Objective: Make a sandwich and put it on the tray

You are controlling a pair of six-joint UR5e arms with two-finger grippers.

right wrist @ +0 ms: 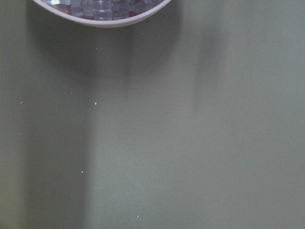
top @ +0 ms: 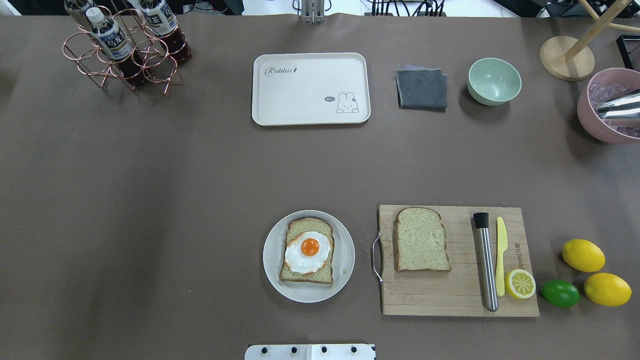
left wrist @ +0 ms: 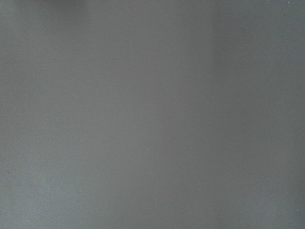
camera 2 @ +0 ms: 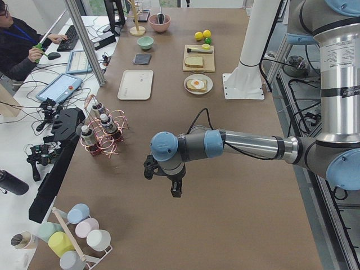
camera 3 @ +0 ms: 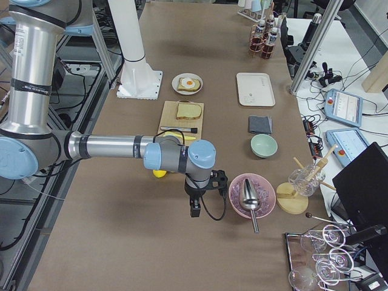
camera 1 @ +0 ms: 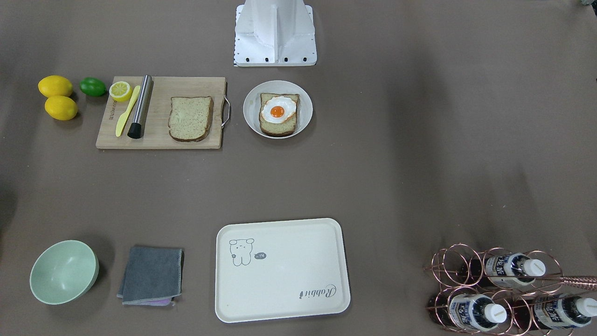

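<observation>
You're seeing the left gripper (camera 2: 176, 192) and right gripper (camera 3: 194, 210) empty and only side-on, too small to judge whether they're open or closed; the overhead edge is cropping the pink bowl (top: 590, 120).

Plain grey-brown table covering (left wrist: 152, 114) fills the whole view.

Overhead and front cameras face each other, sharing the tray (top: 300, 95); side cameras look lengthwise; wrist cameras hug the tabletop (left wrist: 152, 114).

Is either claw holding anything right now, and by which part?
Nothing is held: the left claw and the right claw hang bare over the table.
</observation>
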